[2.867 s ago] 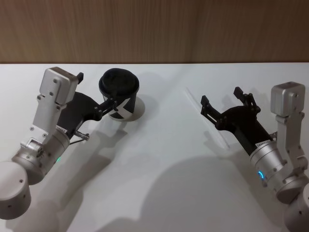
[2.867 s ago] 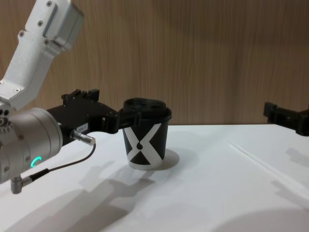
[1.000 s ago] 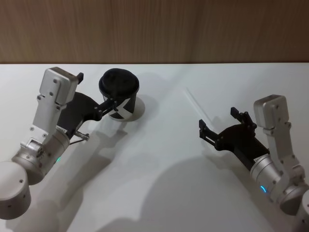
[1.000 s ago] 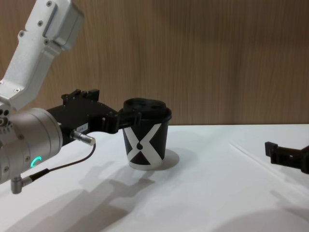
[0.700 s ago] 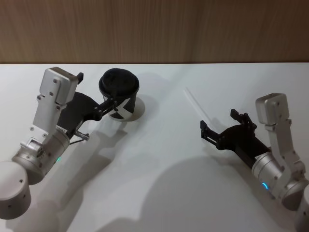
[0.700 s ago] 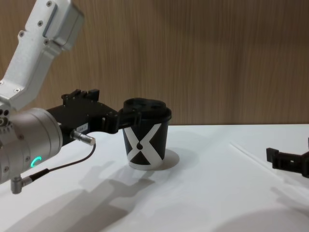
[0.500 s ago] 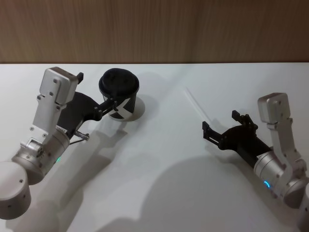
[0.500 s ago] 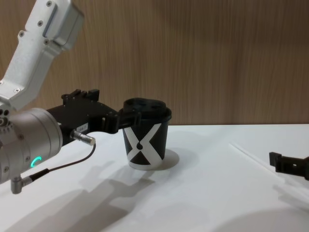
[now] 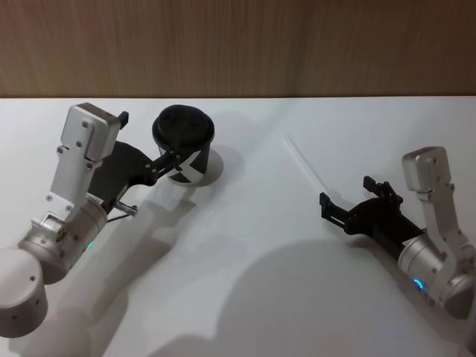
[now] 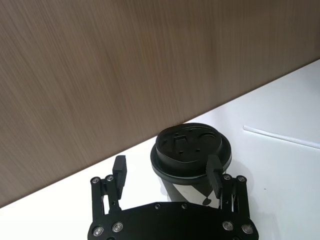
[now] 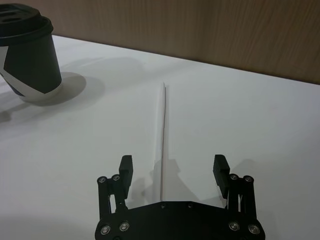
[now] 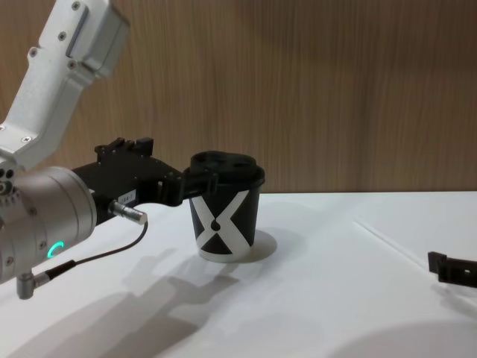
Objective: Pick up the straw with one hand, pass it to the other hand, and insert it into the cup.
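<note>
Wood wall [image 9: 238,44] behind the cup [image 9: 184,137]. White table [image 9: 253,223] under the cup. Left gripper [image 9: 149,137] comes in at the cup's left side, spread wide and clamping nothing. In the left wrist view the cup sits at the fingertips; one fingertip overlaps the lid edge, contact unclear. Right gripper [image 9: 346,190] is well apart from the cup on its right, low over the table, fingers spread and holding nothing. The cup stands upright with its lid on and the white X facing the robot. Straw [image 9: 305,163] lies flat on the table to the cup's right, well apart from it. Its far end points away from the robot and its near end runs in between the right gripper's parted fingers, ungrasped.
</note>
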